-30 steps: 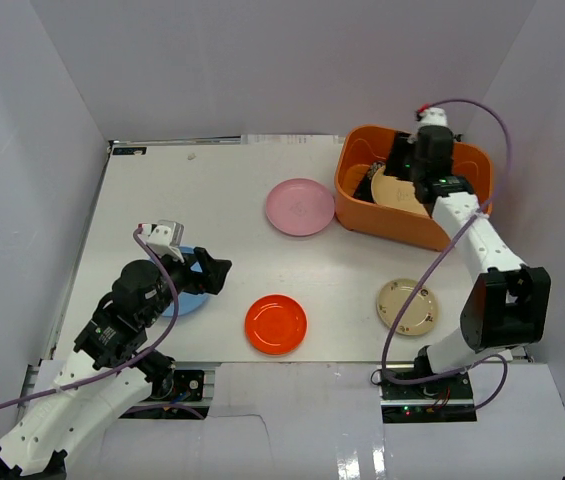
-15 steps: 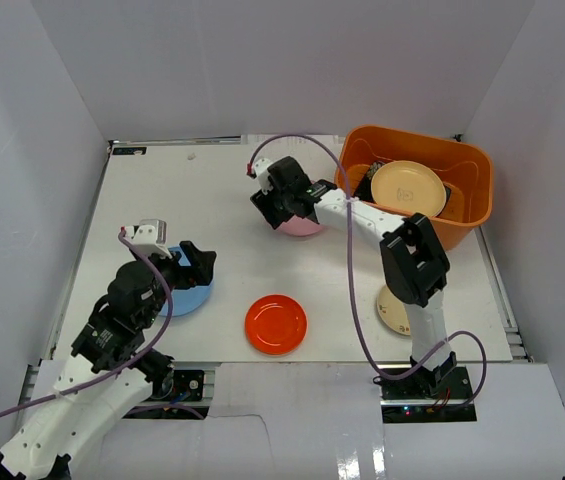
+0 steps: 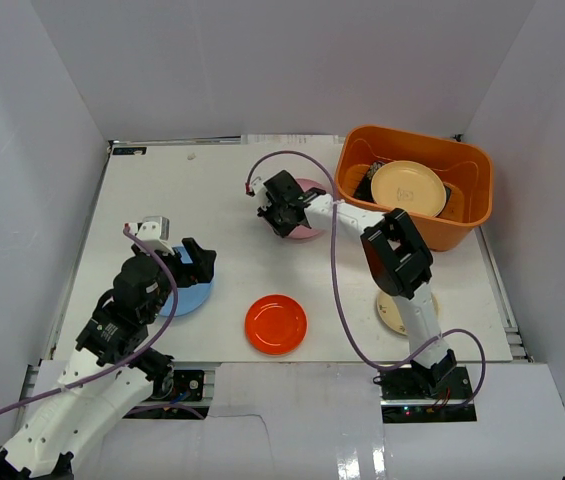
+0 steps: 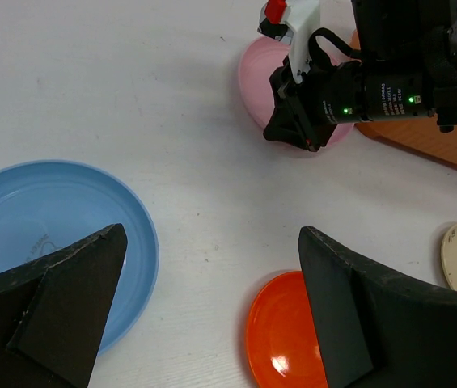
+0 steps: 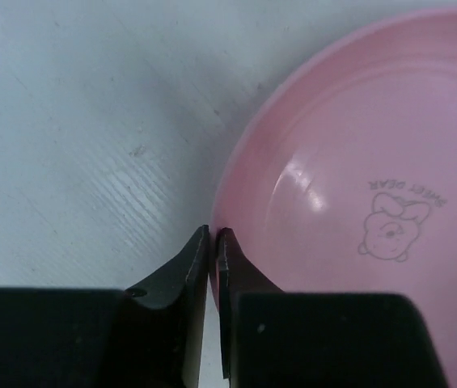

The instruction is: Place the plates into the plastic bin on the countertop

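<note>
The right gripper [image 5: 213, 236] pinches the pink plate [image 5: 357, 202] at its 9 o'clock rim, its bear-print lettering readable, while the left gripper [image 4: 212, 234] gapes, with four plates [image 3: 275, 323] outside the plastic bin [image 3: 442, 235] and two inside.

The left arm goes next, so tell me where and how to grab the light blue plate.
Pinch the raised rim of the light blue plate on the edge facing the red-orange plate, coming straight down with one finger inside and one outside. The plate lies flat on the countertop and looks too wide to span. The open left gripper hangs roughly above that edge.
</note>
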